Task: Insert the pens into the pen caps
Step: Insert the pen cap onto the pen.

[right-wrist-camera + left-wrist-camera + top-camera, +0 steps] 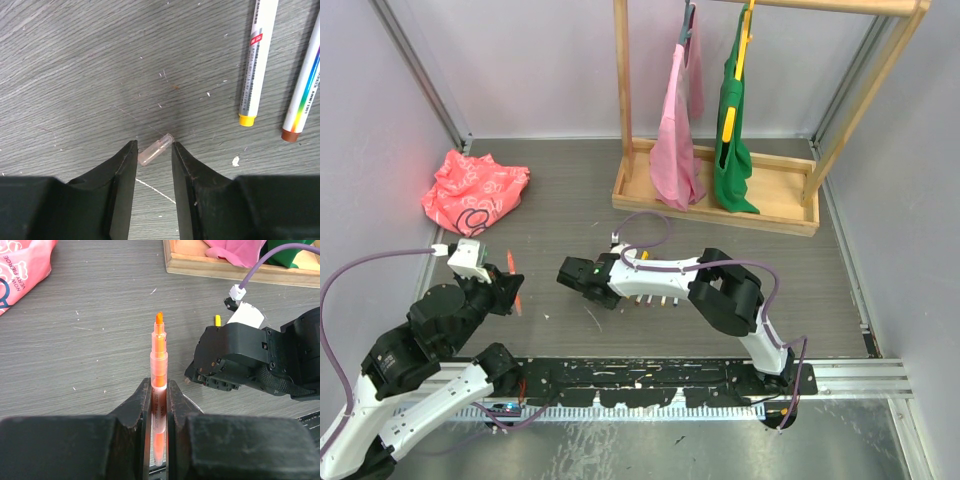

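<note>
My left gripper [159, 382] is shut on an orange pen [159, 355], whose bare chisel tip points up and away from the jaws. In the top view this pen [516, 290] hangs above the table at the left. My right gripper [153, 144] is low over the table with its jaws on either side of a small clear pinkish pen cap [155, 149]. The cap lies slantwise, its open end against the right fingertip [176, 150]. A yellow-ended pen [252, 65] and a red-brown-ended pen [302, 85] lie to the right.
Several more pens [650, 300] lie in a row under the right forearm. A crumpled pink bag [475, 190] lies at the back left. A wooden rack [715, 200] with a pink and a green bag hanging on it stands at the back.
</note>
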